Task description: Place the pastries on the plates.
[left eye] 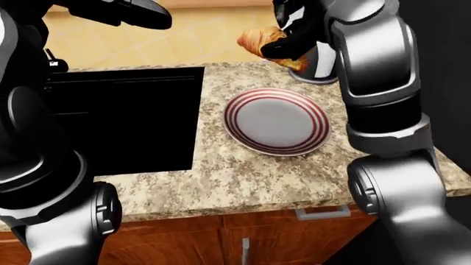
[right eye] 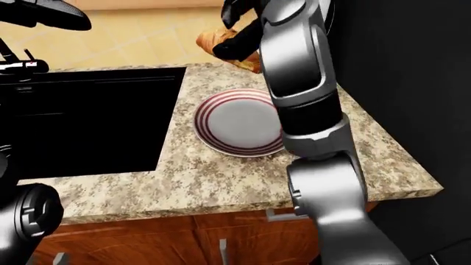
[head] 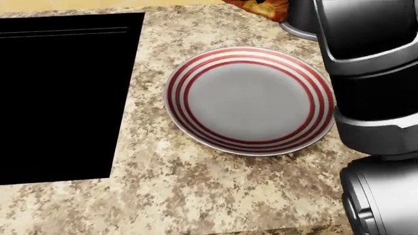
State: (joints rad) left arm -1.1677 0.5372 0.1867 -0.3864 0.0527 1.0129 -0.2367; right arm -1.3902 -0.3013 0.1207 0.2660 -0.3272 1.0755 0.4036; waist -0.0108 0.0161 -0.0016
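Observation:
A grey plate with red rings (head: 251,100) lies bare on the speckled granite counter (head: 196,186). My right hand (left eye: 283,33) is shut on a golden croissant (left eye: 258,40), held in the air above the plate's upper edge. A bit of the croissant (head: 264,7) shows at the top of the head view. My right arm (head: 369,73) reaches up the right side and covers the plate's right rim there. My left hand (left eye: 143,15) hovers at the top left of the left-eye view, over the black sink; its fingers are not clear.
A black sink (head: 62,93) fills the counter's left part. A dark canister on a round grey base (head: 297,24) stands just past the plate, partly behind my right arm. Wooden cabinet fronts with a grey handle (left eye: 320,212) run below the counter edge.

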